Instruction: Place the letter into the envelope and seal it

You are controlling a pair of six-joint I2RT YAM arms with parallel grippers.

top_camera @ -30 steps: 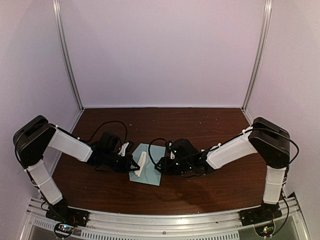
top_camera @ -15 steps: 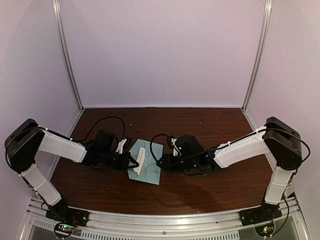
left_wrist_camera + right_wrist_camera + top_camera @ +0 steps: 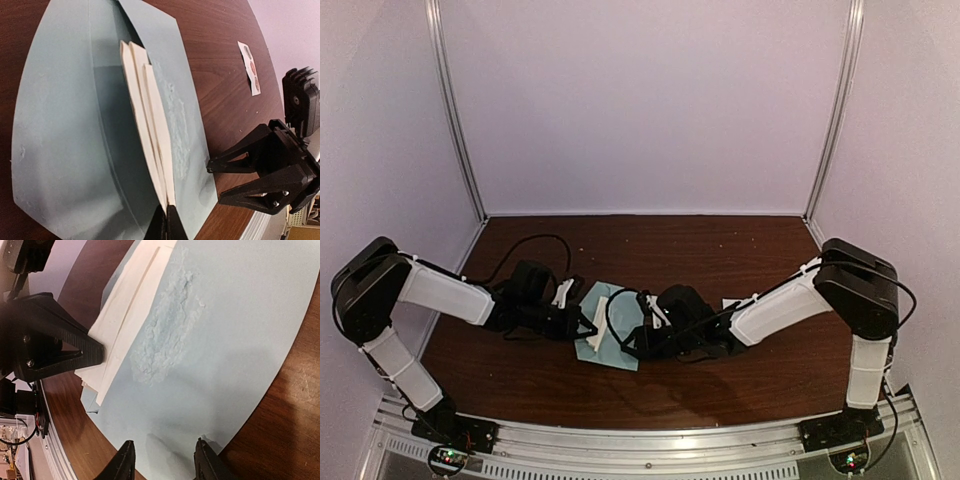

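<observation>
The light blue envelope [image 3: 612,355] lies flat on the brown table between both arms. In the left wrist view the envelope [image 3: 65,125] gapes, and the folded cream letter [image 3: 145,115] stands on edge between its two panels. My left gripper [image 3: 167,222] is shut on the letter's near end. From above, the letter [image 3: 597,328] shows as a white strip at the left gripper [image 3: 588,325]. My right gripper [image 3: 165,462] is open, its fingers spanning the near edge of the envelope [image 3: 240,315] with nothing pinched. The envelope's top panel bears a rough scuffed patch.
A small white sticker strip [image 3: 249,67] with round marks lies on the table beyond the envelope, beside the right forearm [image 3: 770,305]. Cables loop above both wrists. Purple walls close in the back and sides, and a metal rail [image 3: 650,440] runs along the near edge.
The right arm has swung left, bringing its gripper onto the envelope's right edge, with its jaws slightly narrower. The left gripper keeps its hold on the letter and barely shifts.
</observation>
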